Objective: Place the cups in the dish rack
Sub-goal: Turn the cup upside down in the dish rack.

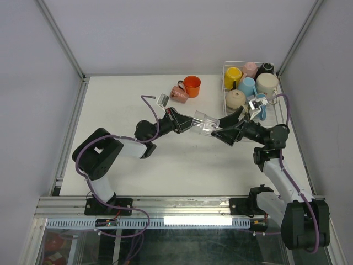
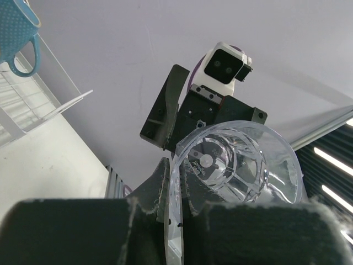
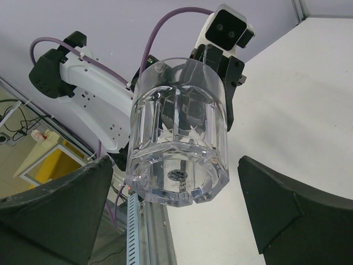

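Clear tumbler (image 1: 205, 122), orange mug (image 1: 192, 86), blue mug (image 2: 15, 25) (white dots), yellow mug (image 1: 233, 76)

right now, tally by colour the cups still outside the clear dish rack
pink handled mug: 1
orange handled mug: 1
clear glass tumbler, held in the left gripper: 1
total: 3

So the tumbler (image 3: 176, 138) is clear and glossy with faceted sides. Glass or hard plastic, can't tell which. My fingers (image 2: 71, 232) on it are matt black, kinda grainy and rough along the edges. The table (image 1: 138, 165) is smooth matt white. The dish rack (image 1: 238, 63) looks like thin white wire, and the orange mug (image 1: 192, 86) is shiny.
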You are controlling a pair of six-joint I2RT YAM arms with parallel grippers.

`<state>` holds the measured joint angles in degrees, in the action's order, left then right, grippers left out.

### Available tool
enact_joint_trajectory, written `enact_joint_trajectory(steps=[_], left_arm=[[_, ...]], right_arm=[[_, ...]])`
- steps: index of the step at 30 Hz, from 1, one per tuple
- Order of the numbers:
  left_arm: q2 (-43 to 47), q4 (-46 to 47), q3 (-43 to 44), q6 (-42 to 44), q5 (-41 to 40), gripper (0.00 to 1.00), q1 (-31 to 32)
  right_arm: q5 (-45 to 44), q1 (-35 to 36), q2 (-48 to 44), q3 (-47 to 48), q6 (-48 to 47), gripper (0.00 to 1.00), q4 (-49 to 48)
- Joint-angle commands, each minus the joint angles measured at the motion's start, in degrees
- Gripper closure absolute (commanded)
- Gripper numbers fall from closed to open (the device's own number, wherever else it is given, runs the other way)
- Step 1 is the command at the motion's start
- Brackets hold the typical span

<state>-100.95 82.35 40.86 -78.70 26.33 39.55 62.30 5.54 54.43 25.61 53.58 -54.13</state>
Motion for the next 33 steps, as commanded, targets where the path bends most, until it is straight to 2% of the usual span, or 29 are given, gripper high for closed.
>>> enact_joint_trajectory(steps=[1,6,14,18,26,33], left_arm=[[0.17,17.71,2.54,-1.42,-3.61,1.0,1.3],[0.03,17.7,1.98,0.27,-7.85,1.0,2.83],[0.19,17.71,0.83,3.38,-20.4,1.0,7.71],[-0.45,17.74,2.07,3.81,-24.13,1.0,9.73],[-1.92,17.72,4.5,1.42,-25.61,1.0,10.94],[-2.53,17.75,4.81,0.36,-26.5,1.0,11.18]], right_arm=[[-1.18,0.94,-0.3,1.63,0.21,0.01,-2.24],[-2.44,1.2,-1.01,0.84,0.08,0.01,-3.73],[-7.61,1.24,-2.92,-2.34,1.86,0.01,-10.01],[-9.35,1.18,-2.8,-2.96,3.84,0.01,-11.15],[-10.34,0.44,-3.17,-3.89,8.94,0.02,-16.28],[-11.84,-0.99,-3.14,-4.41,11.7,0.11,-16.9]])
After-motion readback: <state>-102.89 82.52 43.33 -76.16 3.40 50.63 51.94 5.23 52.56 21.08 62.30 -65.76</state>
